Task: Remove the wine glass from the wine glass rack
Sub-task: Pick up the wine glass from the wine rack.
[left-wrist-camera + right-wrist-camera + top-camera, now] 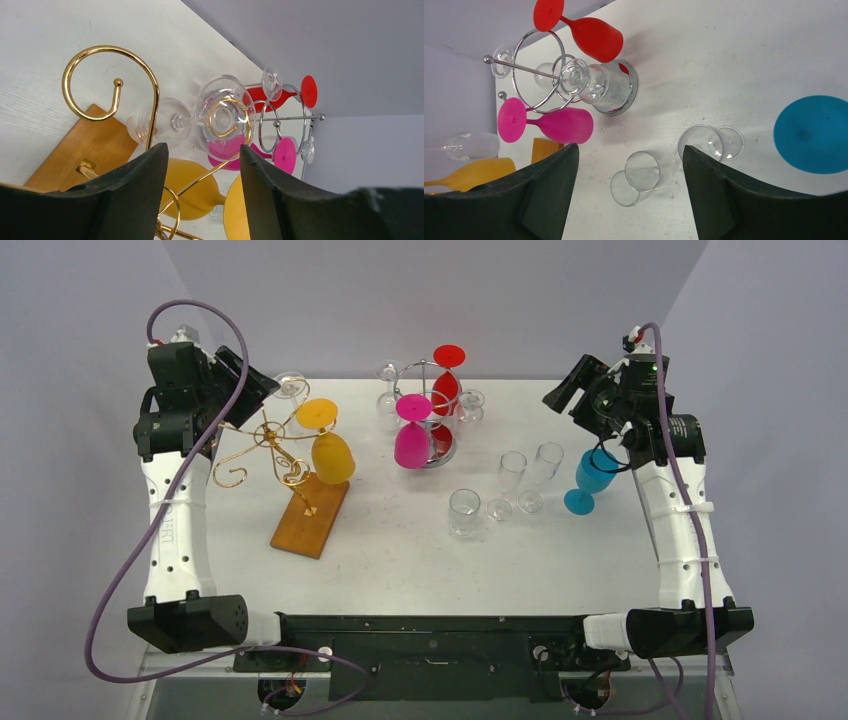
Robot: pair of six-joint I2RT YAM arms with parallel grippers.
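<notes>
Tabletop (420,560) with 2 arms, seen from above and from both wrists. A clear wine glass (175,120) hangs on the gold rack (265,440), its foot caught in 1 of the curled wire loops at the rack's far side. The rack rises from a wooden base (312,518) and also carries 1 yellow glass (330,455). The left gripper (202,150) sits just beside the clear glass with its jaws parted. The wrist view shows the glass beyond the fingertips, not between them, and nothing is pinched. A chrome rack (631,82) at the far centre holds a red glass (446,390) and a magenta glass (411,440). On the table to its right stand 1 clear tumbler (464,512) and 2 clear flutes (511,475) (546,468). The right gripper (629,150) hangs above the table's right side with its jaws spread wide and bare. A blue glass (595,475) stands upright just beside it, outside the fingers.
</notes>
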